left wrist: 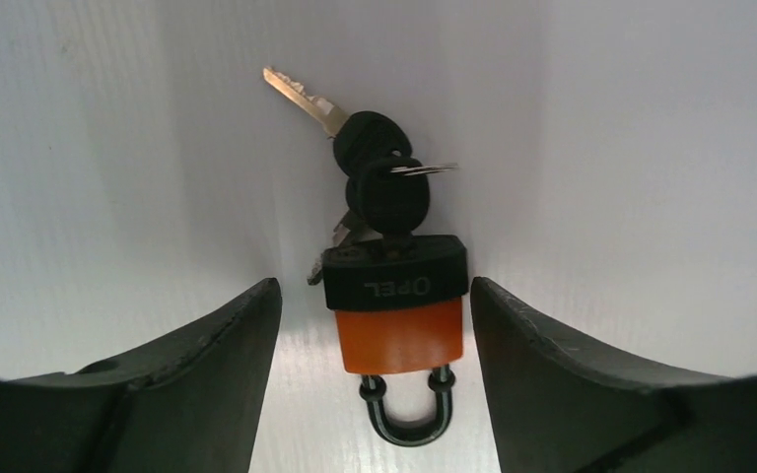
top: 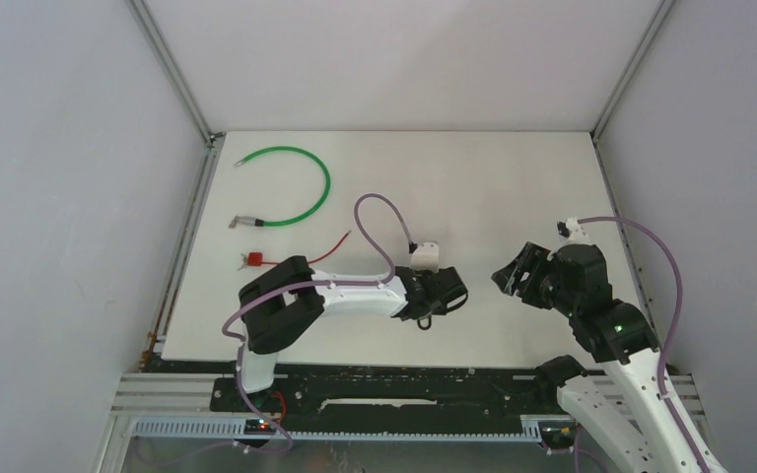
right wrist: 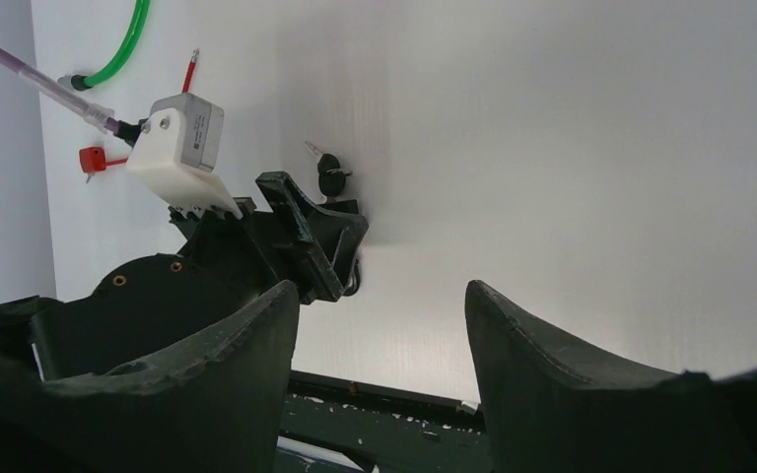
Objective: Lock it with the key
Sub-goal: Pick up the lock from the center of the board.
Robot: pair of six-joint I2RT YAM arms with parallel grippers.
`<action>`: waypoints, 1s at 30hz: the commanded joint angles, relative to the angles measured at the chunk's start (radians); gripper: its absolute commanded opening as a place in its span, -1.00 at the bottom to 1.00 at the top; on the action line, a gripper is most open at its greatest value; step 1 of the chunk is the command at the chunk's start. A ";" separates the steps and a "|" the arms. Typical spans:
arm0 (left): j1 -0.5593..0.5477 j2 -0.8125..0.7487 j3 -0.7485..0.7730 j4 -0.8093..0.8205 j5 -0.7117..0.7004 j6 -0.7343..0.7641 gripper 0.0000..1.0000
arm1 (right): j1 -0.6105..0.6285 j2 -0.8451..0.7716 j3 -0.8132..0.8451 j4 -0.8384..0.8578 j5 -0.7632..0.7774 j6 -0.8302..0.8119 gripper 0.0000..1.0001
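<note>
Small padlock [left wrist: 397,320] with an orange body and a black band, lying flat on the white table [left wrist: 651,148], around the middle but closer to the near edge, metal loop [left wrist: 406,414] with both legs in the body, black-headed key [left wrist: 391,202] stuck in its keyhole, two spare keys [left wrist: 301,96] on the same ring [left wrist: 424,168], one silver tip pointing away from the padlock

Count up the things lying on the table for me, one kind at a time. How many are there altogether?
Padlock: 1
Black-headed keys: 3, two spare keys on the ring and a key in the padlock
Cables: 2, a green cable and a red wire
Total: 6
</note>
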 commanded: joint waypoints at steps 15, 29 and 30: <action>0.004 0.032 0.003 -0.056 0.000 0.033 -0.60 | -0.009 0.048 0.009 0.024 0.014 -0.022 0.30; 0.224 -0.450 -0.343 0.369 0.317 0.528 -1.00 | -0.013 0.196 -0.057 0.430 -0.116 -0.122 0.35; 0.233 -0.471 -0.333 0.370 0.325 0.579 -1.00 | -0.015 0.219 -0.058 0.488 -0.128 -0.138 0.35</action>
